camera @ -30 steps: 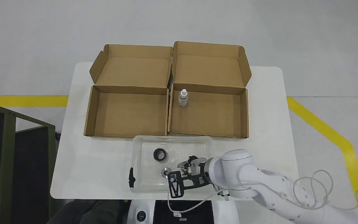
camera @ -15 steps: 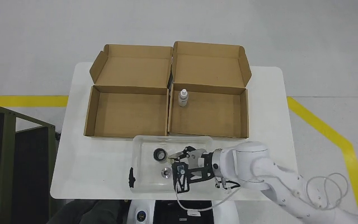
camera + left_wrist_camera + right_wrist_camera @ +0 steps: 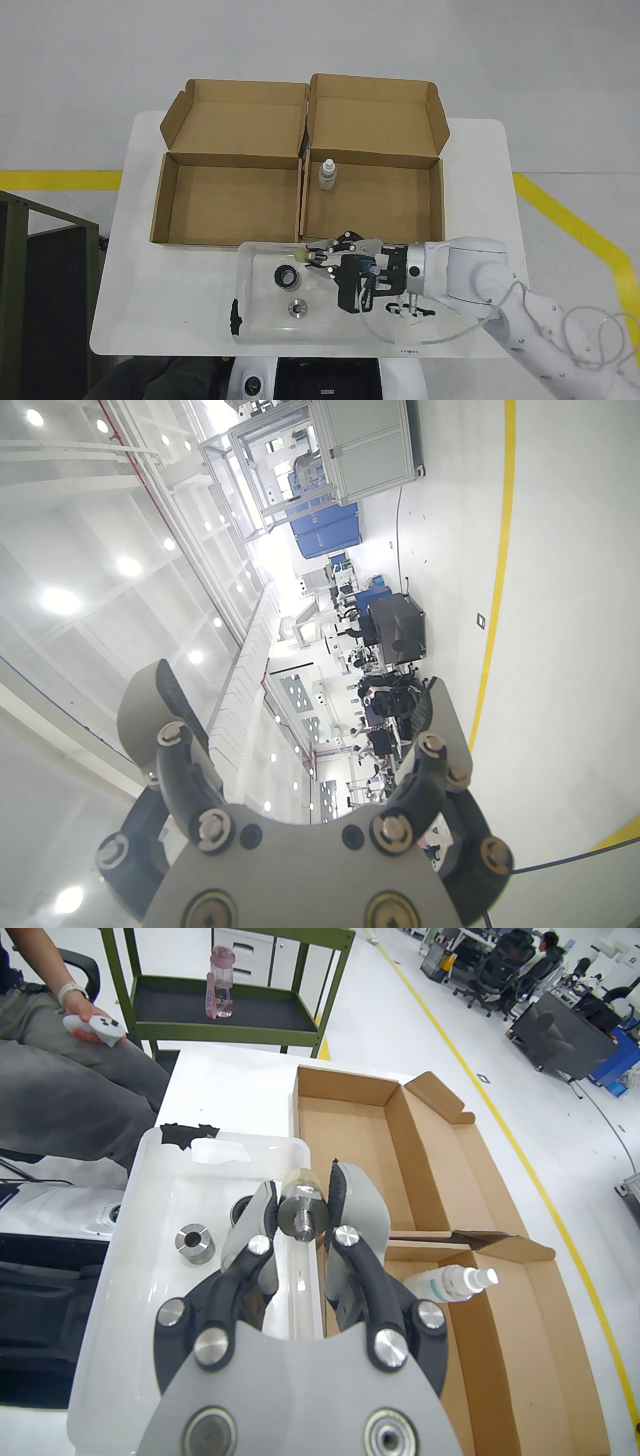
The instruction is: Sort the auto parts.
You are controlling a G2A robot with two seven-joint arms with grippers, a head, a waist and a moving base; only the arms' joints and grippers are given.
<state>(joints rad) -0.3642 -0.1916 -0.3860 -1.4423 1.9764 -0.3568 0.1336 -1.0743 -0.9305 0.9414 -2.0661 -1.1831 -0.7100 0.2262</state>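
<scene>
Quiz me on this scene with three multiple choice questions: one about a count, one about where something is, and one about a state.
1. How many cardboard boxes lie open on the table?
A. one
B. three
C. two

2. Where is the spray bottle?
A. on the bare table
B. on a box's floor
C. on a box's lid flap

3. The right end effector is:
A. shut on a metal part
B. shut on the spray bottle
C. open and empty

Answers:
1 C: two boxes sit side by side with their lids folded back.
2 B: the bottle stands upright inside one box.
3 A: its fingers clamp a metal part with a tan cap.
</scene>
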